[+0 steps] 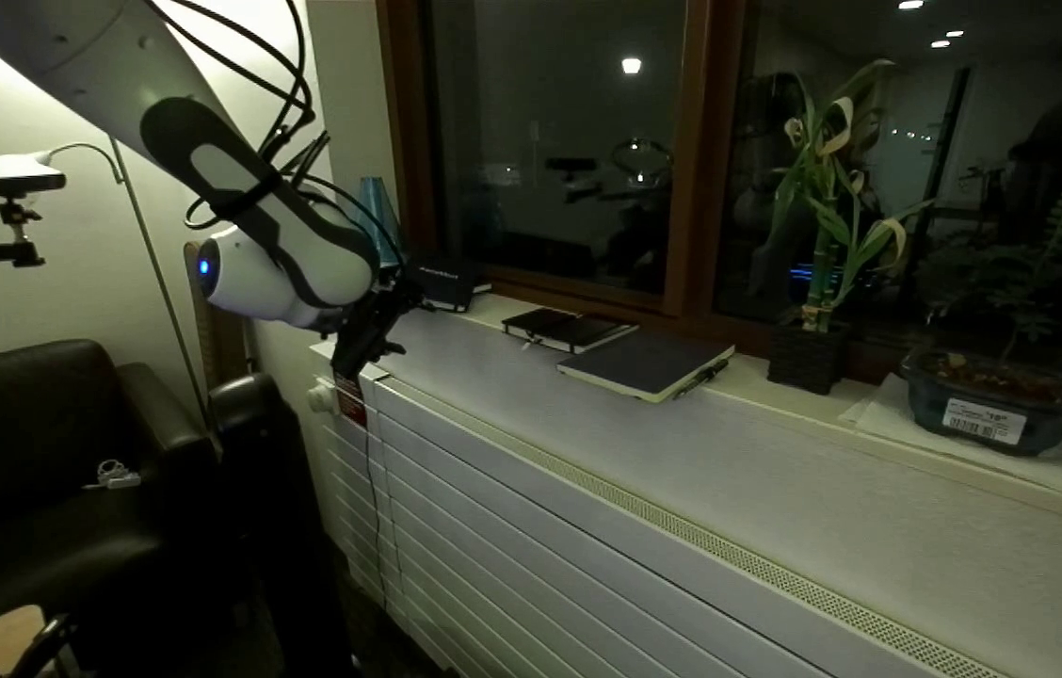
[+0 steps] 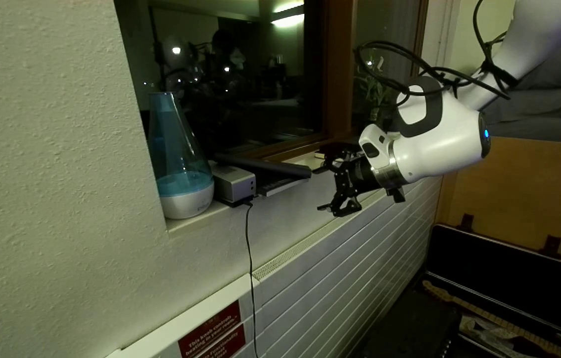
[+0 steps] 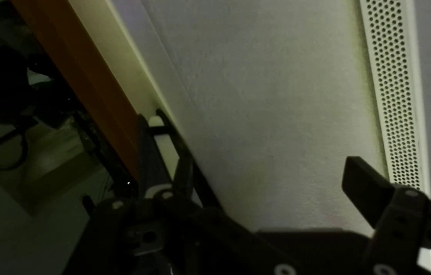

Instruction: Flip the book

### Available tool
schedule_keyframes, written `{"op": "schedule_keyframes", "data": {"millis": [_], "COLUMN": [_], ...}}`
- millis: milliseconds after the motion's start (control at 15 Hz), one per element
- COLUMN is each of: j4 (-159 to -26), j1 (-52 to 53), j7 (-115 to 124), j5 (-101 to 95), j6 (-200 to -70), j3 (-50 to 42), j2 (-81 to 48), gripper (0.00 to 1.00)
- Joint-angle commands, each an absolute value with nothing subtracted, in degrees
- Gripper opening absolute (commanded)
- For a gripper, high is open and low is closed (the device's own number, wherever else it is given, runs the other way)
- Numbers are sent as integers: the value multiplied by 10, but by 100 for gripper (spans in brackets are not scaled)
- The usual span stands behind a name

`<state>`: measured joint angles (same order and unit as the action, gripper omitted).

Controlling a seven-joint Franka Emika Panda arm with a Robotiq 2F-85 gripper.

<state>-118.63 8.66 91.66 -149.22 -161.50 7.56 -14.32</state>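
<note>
A small thin dark book with a strap lies flat on the sill. A wider dark book with pale page edges lies beside it. A dark lettered book is at the sill's far end; it overhangs the edge in an exterior view and best fits the book. My gripper is open and empty, its upper fingertip close to that overhanging book's end. The gripper also shows in an exterior view. In the wrist view, its left finger overlaps a banded book seen edge-on.
A blue humidifier and a grey box stand at the sill's end by the wall. A power cord hangs below. Two potted plants stand on the near sill. The perforated heater vent runs along the ledge; window glass is behind.
</note>
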Motion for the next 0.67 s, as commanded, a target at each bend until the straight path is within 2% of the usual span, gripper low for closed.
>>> {"op": "schedule_keyframes", "data": {"millis": [0, 333, 400, 467, 600], "j4": [-1193, -1193, -1192, -1191, -1192], "j1": [66, 52, 48, 45, 38], "j7": [927, 928, 928, 927, 929], "j5": [-1492, -1491, -1491, -1491, -1491], "j6": [-1573, -1563, -1564, -1563, -1564], "j3": [114, 128, 128, 127, 127], "j2": [-135, -139, -141, -142, -142], "gripper": [100, 100, 75, 73, 59]}}
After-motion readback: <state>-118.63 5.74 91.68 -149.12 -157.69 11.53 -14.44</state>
